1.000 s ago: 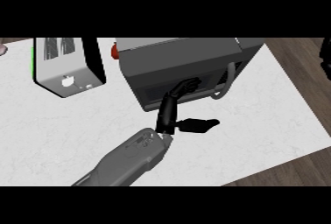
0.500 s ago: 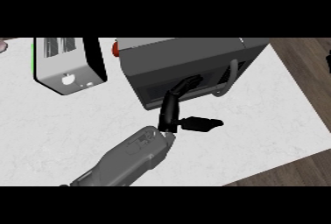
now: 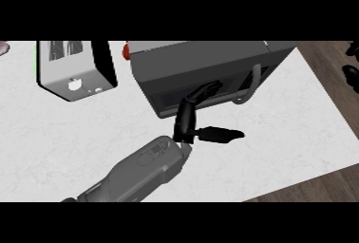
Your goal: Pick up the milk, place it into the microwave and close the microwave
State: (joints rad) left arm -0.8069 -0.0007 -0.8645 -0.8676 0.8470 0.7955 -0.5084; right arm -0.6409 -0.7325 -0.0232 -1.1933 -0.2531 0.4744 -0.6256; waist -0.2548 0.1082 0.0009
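Observation:
The grey microwave stands at the counter's back, its dark door flush with the body and a light handle at its right side. My left hand comes in from the lower left on its grey forearm. Its straight fingers lie against the door's front and the thumb sticks out to the right, so the hand is open. No milk shows anywhere. My right hand rests at the right edge, only dark fingers in view.
A silver toaster with black slots stands left of the microwave. The white counter ends at the right and lower right, where brown wooden floor shows. A red knob sits at the microwave's top left corner.
My left hand's fingers have crept slightly further up the microwave door. The right hand has shifted further into view.

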